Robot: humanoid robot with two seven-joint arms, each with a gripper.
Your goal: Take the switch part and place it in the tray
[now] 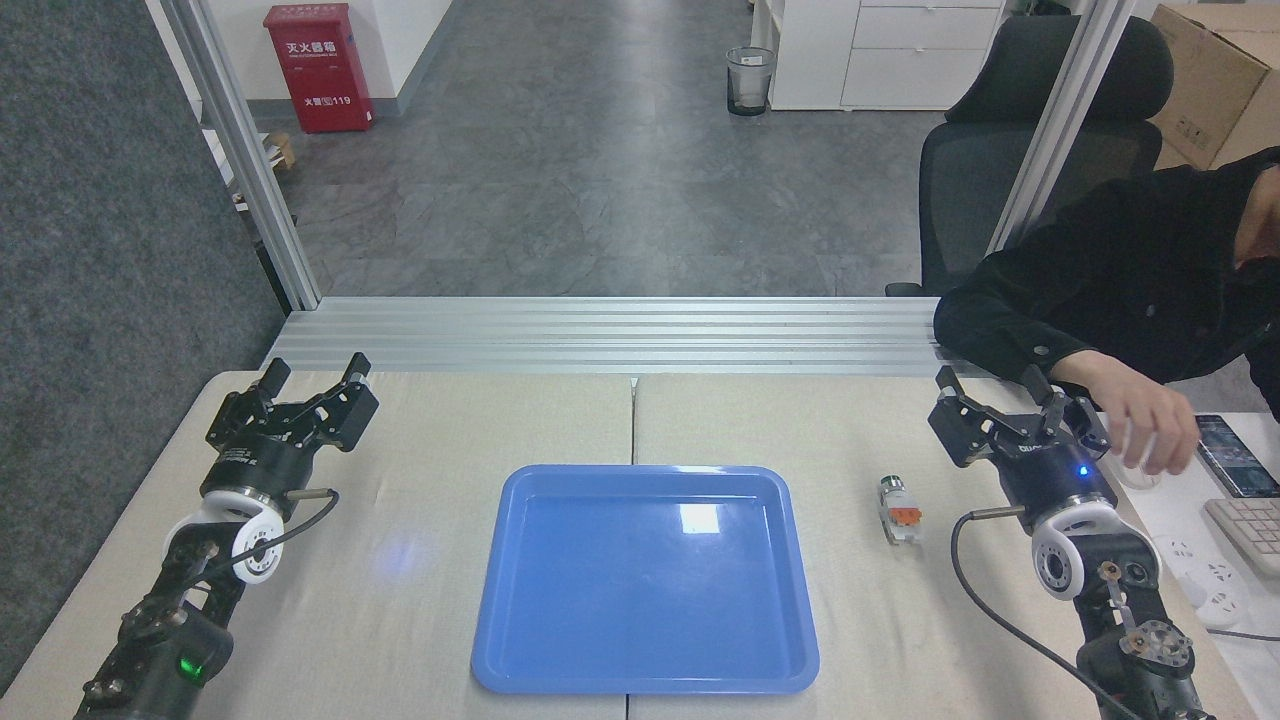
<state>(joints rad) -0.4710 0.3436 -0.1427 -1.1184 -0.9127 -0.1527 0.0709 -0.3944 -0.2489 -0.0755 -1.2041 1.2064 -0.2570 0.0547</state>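
Observation:
The switch part (pixel 898 510) lies on the beige table right of the tray, a small white block with an orange-red middle and a silver-dark cylinder end pointing away from me. The glossy blue tray (pixel 645 578) sits flat at the table's centre with nothing in it. My right gripper (pixel 990 392) hovers open to the right of the switch part and slightly farther back, holding nothing. My left gripper (pixel 315 373) is open over the table's left rear area, far from both things.
A person in a black sleeve sits at the right, with a hand (pixel 1150 425) on a white mouse just beside my right gripper. A phone (pixel 1235 455), keyboard (pixel 1250 530) and power strip (pixel 1195 580) lie there. An aluminium rail (pixel 610 335) borders the table's far edge.

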